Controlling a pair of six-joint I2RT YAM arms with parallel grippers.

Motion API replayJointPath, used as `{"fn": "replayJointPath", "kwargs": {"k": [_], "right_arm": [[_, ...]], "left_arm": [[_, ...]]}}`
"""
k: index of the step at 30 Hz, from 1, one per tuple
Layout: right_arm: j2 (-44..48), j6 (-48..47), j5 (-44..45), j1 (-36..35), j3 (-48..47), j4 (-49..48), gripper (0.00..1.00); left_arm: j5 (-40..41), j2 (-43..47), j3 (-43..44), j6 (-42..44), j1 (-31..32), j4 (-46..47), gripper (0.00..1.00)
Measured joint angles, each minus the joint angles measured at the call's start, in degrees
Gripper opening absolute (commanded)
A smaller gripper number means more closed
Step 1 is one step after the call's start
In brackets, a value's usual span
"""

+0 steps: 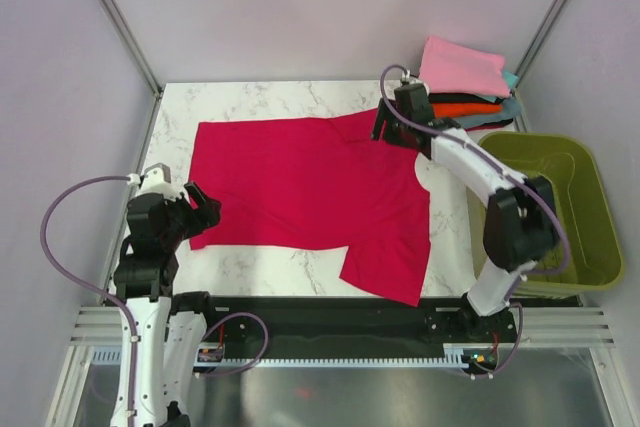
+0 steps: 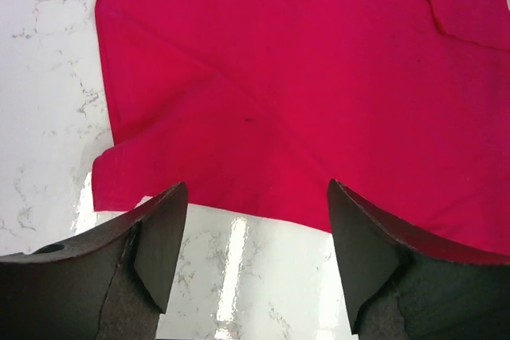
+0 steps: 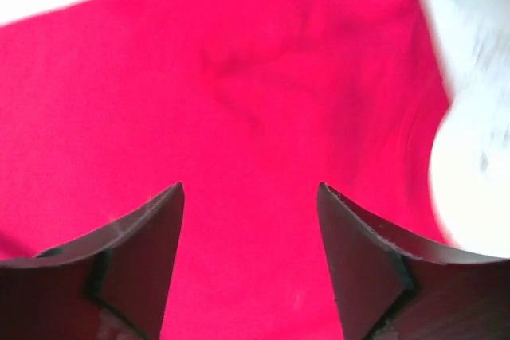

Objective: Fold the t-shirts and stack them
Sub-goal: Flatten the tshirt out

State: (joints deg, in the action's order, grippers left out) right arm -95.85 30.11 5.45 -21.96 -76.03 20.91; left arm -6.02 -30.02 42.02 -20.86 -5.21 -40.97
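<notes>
Marble table (image 1: 250,97); red t-shirt (image 1: 300,182) flat; left tool (image 2: 255,187), right tool (image 3: 249,187) spread wide, gripping nothing.

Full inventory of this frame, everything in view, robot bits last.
red t-shirt: 1, crimson, spread flat mid-table
pink t-shirt: 1, pink, folded, top of the stack in the far right corner
black t-shirt: 1, black, folded, under the pink one
orange t-shirt: 1, orange, folded, under the black one
teal-grey t-shirt: 1, teal-grey, edge showing on the stack's right side
basket: 1, olive green, right of the table
table: 1, white marble
left gripper: 1, black, open, by the red shirt's near left corner
right gripper: 1, black, open, over the red shirt's far right part
</notes>
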Motion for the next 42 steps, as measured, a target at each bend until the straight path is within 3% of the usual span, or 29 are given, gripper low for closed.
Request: {"fn": "replayJointPath", "kwargs": {"k": [4, 10, 16, 23, 42], "right_arm": [[-14.3, -1.6, 2.0, 4.2, -12.9, -0.3, 0.64], [-30.4, -5.3, 7.1, 6.6, -30.5, 2.1, 0.62], [-39.1, -7.7, 10.1, 7.6, -39.8, 4.2, 0.6], [-41.3, -8.5, 12.0, 9.8, -40.1, 5.5, 0.59], [-37.7, -8.3, 9.4, 11.1, -28.0, -4.2, 0.51]], "left_arm": [[0.1, 2.8, -2.4, -0.6, 0.2, 1.2, 0.75], [-0.2, 0.2, -2.4, -0.9, 1.2, 3.5, 0.7], [-0.2, -0.7, -2.4, -1.0, 1.3, 3.8, 0.69], [-0.2, -0.8, -2.4, -1.0, 1.6, 3.9, 0.69], [-0.2, -1.9, -2.4, -1.0, 1.8, 3.9, 0.68]]}}
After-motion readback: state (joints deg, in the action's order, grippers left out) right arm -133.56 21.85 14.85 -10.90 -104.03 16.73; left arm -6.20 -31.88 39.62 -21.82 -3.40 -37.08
